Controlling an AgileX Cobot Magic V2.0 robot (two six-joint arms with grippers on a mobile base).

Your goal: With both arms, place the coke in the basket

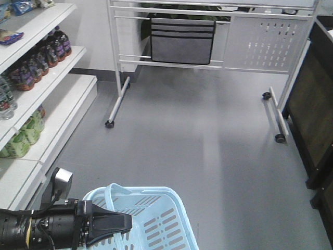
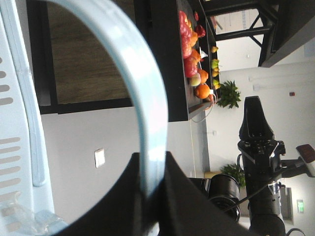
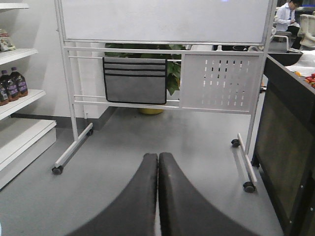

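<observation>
The light blue basket (image 1: 161, 221) hangs at the bottom of the front view. My left gripper (image 1: 125, 224) is shut on one of its thin swing handles. In the left wrist view the handle (image 2: 147, 98) arcs up out of my closed left gripper (image 2: 153, 164), and the basket's slotted wall (image 2: 15, 147) is at the left. My right gripper (image 3: 158, 157) is shut and empty, pointing over bare grey floor toward a whiteboard stand. The right gripper also shows in the left wrist view (image 2: 257, 115). The coke is not in view.
White shelves (image 1: 57, 99) on the left hold dark bottles (image 1: 47, 54) and green bottles (image 1: 26, 135). A wheeled whiteboard stand (image 1: 208, 62) with a grey pocket organiser (image 1: 182, 40) stands ahead. A dark cabinet (image 1: 312, 104) is on the right, and a fruit display (image 2: 192, 59) shows in the left wrist view.
</observation>
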